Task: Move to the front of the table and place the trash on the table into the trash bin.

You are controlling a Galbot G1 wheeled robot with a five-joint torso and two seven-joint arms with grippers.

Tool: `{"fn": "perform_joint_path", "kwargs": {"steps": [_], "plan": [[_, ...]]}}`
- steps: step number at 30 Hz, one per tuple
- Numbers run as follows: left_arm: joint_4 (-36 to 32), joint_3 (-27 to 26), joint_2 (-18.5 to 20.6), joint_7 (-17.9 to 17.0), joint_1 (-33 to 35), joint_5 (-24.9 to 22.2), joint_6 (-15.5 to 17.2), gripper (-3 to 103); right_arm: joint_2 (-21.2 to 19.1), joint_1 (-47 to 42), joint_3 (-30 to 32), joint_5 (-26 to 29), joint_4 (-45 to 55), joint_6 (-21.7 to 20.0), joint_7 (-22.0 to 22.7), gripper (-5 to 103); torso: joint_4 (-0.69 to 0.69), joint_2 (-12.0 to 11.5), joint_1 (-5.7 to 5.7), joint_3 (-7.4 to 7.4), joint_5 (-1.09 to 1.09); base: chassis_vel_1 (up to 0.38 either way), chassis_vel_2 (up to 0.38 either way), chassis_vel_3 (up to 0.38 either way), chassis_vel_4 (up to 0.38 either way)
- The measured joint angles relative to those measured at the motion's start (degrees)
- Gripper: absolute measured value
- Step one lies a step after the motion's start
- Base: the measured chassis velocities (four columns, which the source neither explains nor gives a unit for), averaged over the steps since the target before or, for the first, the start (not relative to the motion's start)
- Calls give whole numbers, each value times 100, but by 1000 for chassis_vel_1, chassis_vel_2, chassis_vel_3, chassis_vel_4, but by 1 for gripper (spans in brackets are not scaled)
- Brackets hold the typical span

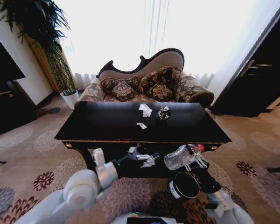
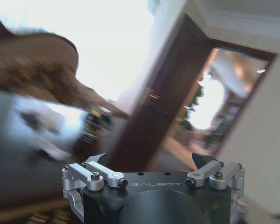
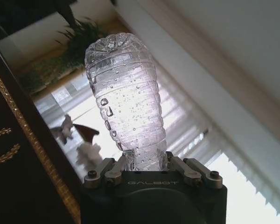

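Observation:
The glossy black table [image 1: 102, 123] with gold trim stands just ahead of me. On it lie a crumpled white paper wad [image 1: 145, 110], a tiny white scrap [image 1: 142, 125] and a dark crushed can [image 1: 164, 112]. My right gripper [image 1: 196, 157] [image 3: 142, 161] is shut on the neck of a clear plastic bottle [image 1: 179, 157] [image 3: 126, 93] with a red cap, held in front of the table edge just above the black trash bin [image 1: 184, 185] on the carpet. My left gripper [image 1: 147, 159] [image 2: 149, 161] hangs open with nothing in it below the table's front edge.
A patterned sofa [image 1: 149, 84] with cushions stands behind the table. A white plant pot [image 1: 70, 98] sits at the back left, a dark door [image 1: 261, 79] at the right. Patterned carpet [image 1: 32, 154] lies open on both sides of the table.

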Motion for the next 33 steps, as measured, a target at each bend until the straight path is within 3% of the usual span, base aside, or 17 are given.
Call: {"fn": "perform_joint_path", "kwargs": {"steps": [1,2,6,10,17,20,24,26,33], "plan": [[72,-417,11,102,294,324,-88,100,18,-6,-62,246,-137,-67,-34,26,-1,0,0,0,0,0,0,0,0],[72,-417,11,102,294,324,-88,100,18,-6,-62,246,-137,-67,-34,26,-1,0,0,0,0,0,0,0,0],[399,-1450,46,447,1178,1028,-348,100,45,1,-207,881,-714,-219,-51,26,1,0,0,0,0,0,0,0,0],[574,-1945,-13,509,1373,1271,-530,100,27,8,-315,1367,-1066,-358,-132,26,0,0,0,0,0,0,0,0,0],[801,-2733,-108,607,1531,1502,-718,100,-60,21,-613,2176,-1537,-569,-284,26,0,0,0,0,0,0,0,0,0],[1068,-3201,-136,732,1684,1633,-912,100,-83,33,-825,3004,-1831,-767,-426,25,2,0,0,0,2,0,0,0,0],[1363,-3416,-155,892,1760,1736,-1071,100,-29,68,-815,3418,-2162,-817,-501,25,-7,0,0,1,0,0,0,0,0],[1442,-3634,-238,978,2000,1817,-1189,100,-35,183,-831,3561,-2365,-887,-542,25,-1,0,0,1,0,0,0,0,0],[1524,-4370,-646,1117,2881,1888,-1518,100,-141,644,-1037,3955,-2956,-1197,-667,25,1,0,0,0,0,0,0,0,0]]}}
